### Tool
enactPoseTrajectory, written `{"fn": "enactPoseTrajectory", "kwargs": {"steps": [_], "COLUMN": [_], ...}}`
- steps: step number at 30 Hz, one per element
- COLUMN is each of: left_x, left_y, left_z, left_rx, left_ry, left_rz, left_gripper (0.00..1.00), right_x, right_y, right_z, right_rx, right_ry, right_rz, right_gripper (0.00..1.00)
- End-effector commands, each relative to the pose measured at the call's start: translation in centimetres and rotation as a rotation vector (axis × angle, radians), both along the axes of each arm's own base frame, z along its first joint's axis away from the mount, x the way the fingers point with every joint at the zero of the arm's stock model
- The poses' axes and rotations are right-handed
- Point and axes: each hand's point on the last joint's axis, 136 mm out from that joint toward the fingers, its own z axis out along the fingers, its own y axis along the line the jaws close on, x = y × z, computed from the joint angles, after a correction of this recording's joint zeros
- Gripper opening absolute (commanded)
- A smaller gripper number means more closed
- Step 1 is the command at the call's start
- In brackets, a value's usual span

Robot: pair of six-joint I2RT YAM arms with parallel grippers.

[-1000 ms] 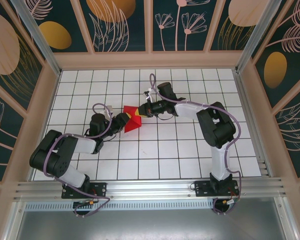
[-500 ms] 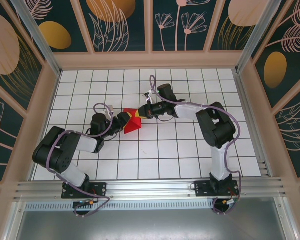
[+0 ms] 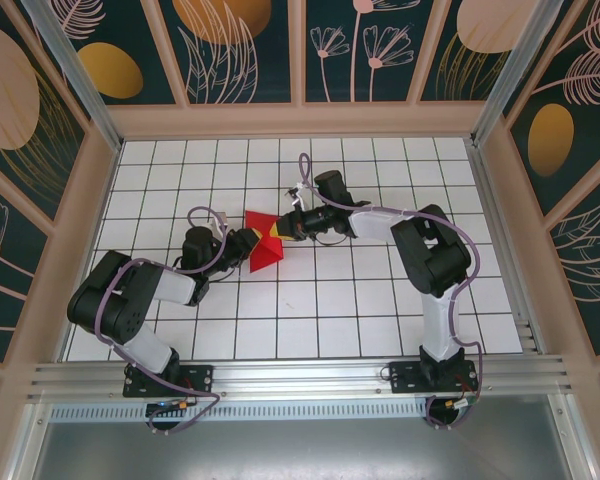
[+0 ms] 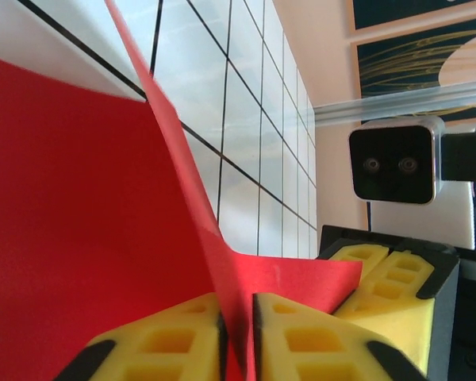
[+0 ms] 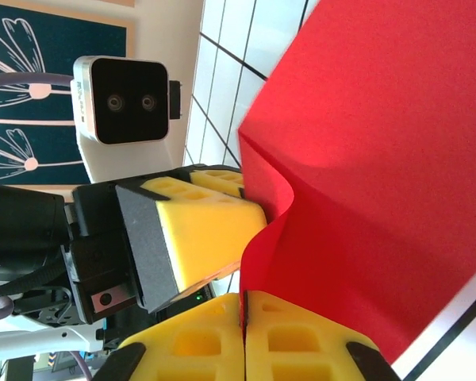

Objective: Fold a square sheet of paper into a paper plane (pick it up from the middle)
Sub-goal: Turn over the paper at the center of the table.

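The square sheet of paper (image 3: 263, 255) is bright red, bent and creased, and hangs between both grippers over the middle of the white grid table (image 3: 310, 320). My left gripper (image 3: 248, 240) comes in from the left, and its yellow pads are closing on a standing fold of the paper (image 4: 79, 198) in the left wrist view (image 4: 238, 341). My right gripper (image 3: 278, 230) meets it from the right. It is shut on the paper's edge (image 5: 381, 159) in the right wrist view (image 5: 243, 333). The two grippers almost touch.
A raised wooden rim (image 3: 300, 120) and patterned walls enclose the tiled table. An aluminium rail (image 3: 300, 375) carrying the arm bases runs along the near edge. The opposite gripper's fingers (image 4: 389, 286) crowd each wrist view, as with the left fingers (image 5: 206, 230).
My left gripper is still closing on the red paper. Both grippers and the paper have hardly moved.
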Motion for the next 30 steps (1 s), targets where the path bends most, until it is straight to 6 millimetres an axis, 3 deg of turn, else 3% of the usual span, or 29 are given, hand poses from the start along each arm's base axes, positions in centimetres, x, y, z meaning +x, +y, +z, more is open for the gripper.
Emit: {"fn": "enactPoseTrajectory", "kwargs": {"steps": [1, 8, 14, 15, 21, 26, 30], "left_x": [0.6, 0.9, 1.2, 1.2, 1.0, 1.1, 1.6], "left_y": [0.1, 1.2, 4.1, 4.9, 8.3, 10.9, 11.6], "left_z": [1.5, 2.6, 4.3, 4.8, 8.3, 9.0, 8.7], "left_rx": [0.021, 0.148, 0.461, 0.530, 0.835, 1.165, 1.375], "left_ry": [-0.067, -0.114, -0.112, -0.107, -0.109, -0.046, 0.013], "left_rz": [0.011, 0.037, 0.071, 0.081, 0.118, 0.217, 0.276], "left_gripper": [0.10, 0.05, 0.05, 0.05, 0.04, 0.04, 0.04], "right_x": [0.0, 2.3, 4.9, 5.8, 5.7, 5.4, 5.3], "right_y": [-0.6, -3.6, -9.5, -11.4, -15.2, -16.8, -18.1], "right_z": [1.9, 1.8, 2.6, 3.0, 4.5, 5.1, 5.1], "right_rx": [0.008, -0.163, -0.438, -0.455, -0.500, -0.500, -0.518], "right_ry": [-0.050, -0.159, -0.370, -0.392, -0.497, -0.528, -0.522], "right_rz": [-0.017, -0.186, -0.466, -0.529, -0.697, -0.767, -0.808], "right_gripper": [0.14, 0.47, 0.66, 0.68, 0.76, 0.83, 0.86]}}
